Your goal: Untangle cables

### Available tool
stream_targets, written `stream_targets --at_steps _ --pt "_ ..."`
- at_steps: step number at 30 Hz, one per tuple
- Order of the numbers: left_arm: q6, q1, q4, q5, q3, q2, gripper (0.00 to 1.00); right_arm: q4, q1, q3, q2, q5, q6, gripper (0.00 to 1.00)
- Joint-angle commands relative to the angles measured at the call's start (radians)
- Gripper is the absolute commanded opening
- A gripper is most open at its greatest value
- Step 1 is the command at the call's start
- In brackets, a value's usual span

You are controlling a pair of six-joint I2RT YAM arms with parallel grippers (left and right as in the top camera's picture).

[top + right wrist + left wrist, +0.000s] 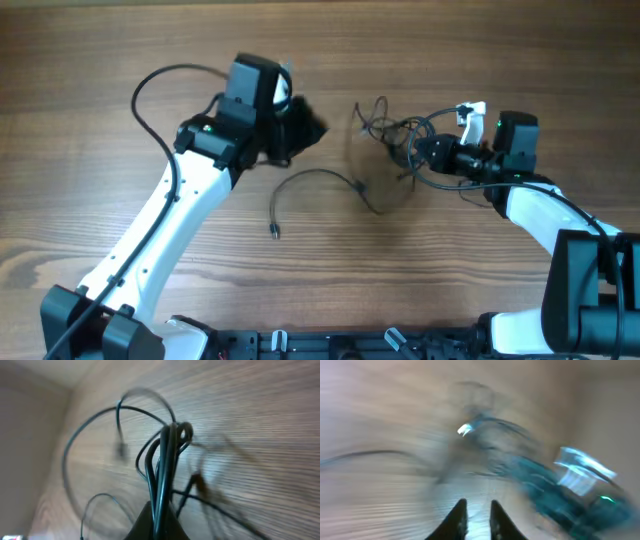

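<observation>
Overhead: fixed high, straight down on the whole worktop and both arms; left wrist: low, motion-blurred, facing past the left gripper toward the right arm; right wrist: very near the cables, which overhead also shows right of centre.

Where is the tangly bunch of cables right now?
In the overhead view the cable bundle sits right of the picture's middle, pinched by the right gripper, with one loose cable lying to its left.
</observation>
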Motion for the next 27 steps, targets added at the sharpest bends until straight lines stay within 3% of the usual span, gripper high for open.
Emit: stream_targets --at_steps 1,4,6,7,8,9,14,17,18,19,20,21,27 --pt "-0.31 -0.011 -0.23 -0.535 -0.008 0.054 0.41 0.059 -0.001 0.003 0.002 -0.185 -0.034 0.04" --pt "-0.368 -0.011 -0.222 -0.411 -0.008 0.104 0.44 0.087 -0.001 0.003 0.002 -0.247 -0.043 0.04" --pt "-0.195 -0.026 -0.063 -0.181 -0.008 0.144 0.4 0.09 -0.001 0.003 0.002 -0.319 -0.132 0.04" --pt "-0.071 -0.046 0.055 -0.049 -0.008 0.171 0.49 0.117 -0.001 0.003 0.002 -0.426 -0.17 0.04" --pt "-0.042 -0.061 0.113 0.003 -0.008 0.185 0.65 0.148 -0.001 0.003 0.002 -0.48 -0.17 0.04" --pt "-0.044 -0.068 0.135 0.01 -0.008 0.189 0.74 0.16 -0.001 0.003 0.002 -0.483 -0.165 0.04" --pt "-0.117 -0.134 0.198 0.005 -0.008 0.213 0.71 0.162 -0.001 0.003 0.002 -0.483 -0.167 0.04" --pt "-0.143 -0.183 0.252 0.005 -0.008 0.277 0.64 0.162 -0.001 0.003 0.002 -0.483 -0.165 0.04" --pt "-0.17 -0.207 0.28 0.005 -0.008 0.319 0.56 0.162 -0.001 0.003 0.002 -0.483 -0.165 0.04" --pt "-0.187 -0.219 0.286 0.004 -0.008 0.348 0.42 0.162 -0.001 0.003 0.002 -0.482 -0.165 0.04" --pt "-0.188 -0.224 0.283 0.005 -0.008 0.366 0.14 0.162 -0.001 0.003 0.002 -0.479 -0.165 0.04" --pt "-0.186 -0.223 0.275 0.005 -0.007 0.367 0.04 0.162 -0.001 0.003 0.002 -0.478 -0.166 0.04" --pt "-0.187 -0.022 0.275 0.009 -0.003 0.144 0.04 0.143 -0.001 0.003 0.002 -0.444 -0.168 0.04"
